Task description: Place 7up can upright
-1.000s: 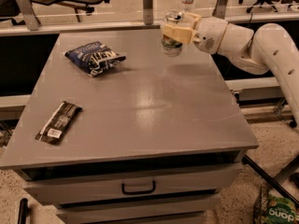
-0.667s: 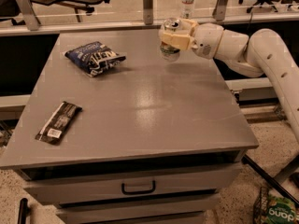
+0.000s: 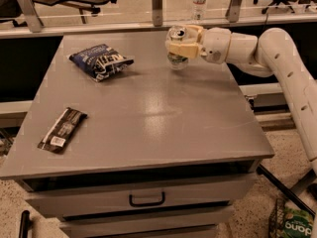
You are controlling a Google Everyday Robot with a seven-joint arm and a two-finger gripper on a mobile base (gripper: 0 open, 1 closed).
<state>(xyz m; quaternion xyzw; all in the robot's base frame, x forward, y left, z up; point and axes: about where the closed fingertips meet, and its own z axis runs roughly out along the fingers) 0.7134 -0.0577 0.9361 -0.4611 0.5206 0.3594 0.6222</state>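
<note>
The gripper (image 3: 182, 47) is opening around the 7up can (image 3: 177, 33) at roughly 1 o'clock on the table (image 3: 148, 128), can near vertical. I'd make sure the base sits flat, then keep opening slowly.

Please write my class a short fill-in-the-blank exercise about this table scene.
The robot's tool, over the far part of the grey table, is ____ on the small silver-white aluminium can.
The crinkled snack bag on the table is ____.
The drawer below has one black ____.
Missing: opening; blue; handle.
</note>
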